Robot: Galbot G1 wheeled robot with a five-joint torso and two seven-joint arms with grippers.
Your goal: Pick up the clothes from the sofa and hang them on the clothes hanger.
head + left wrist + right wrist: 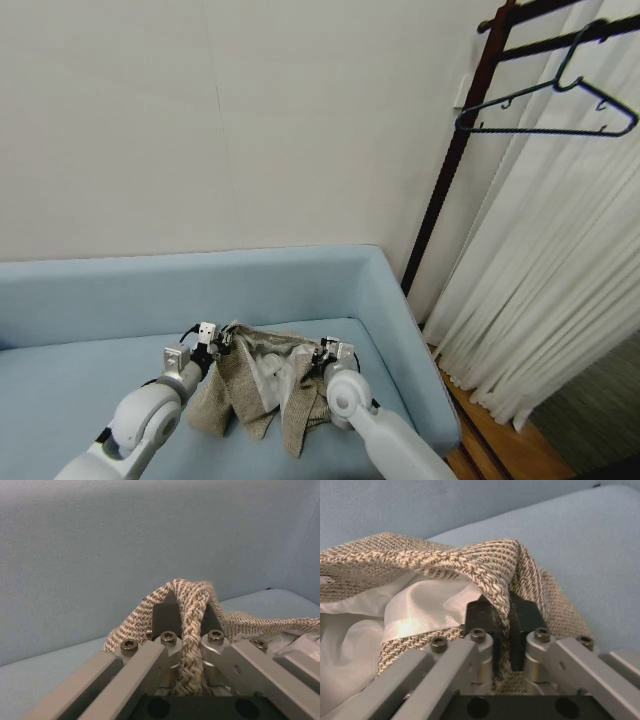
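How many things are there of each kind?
jacket: 1
hanger: 1
rack: 1
sofa: 1
curtain: 1
grippers: 2, the left gripper and the right gripper, both with jaws shut on the jacket
Total: 7

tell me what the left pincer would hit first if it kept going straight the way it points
Past the tweed jacket edge it is shut on, the left pincer points at the light-blue sofa backrest. That would likely be met first, though how far off it lies is unclear.
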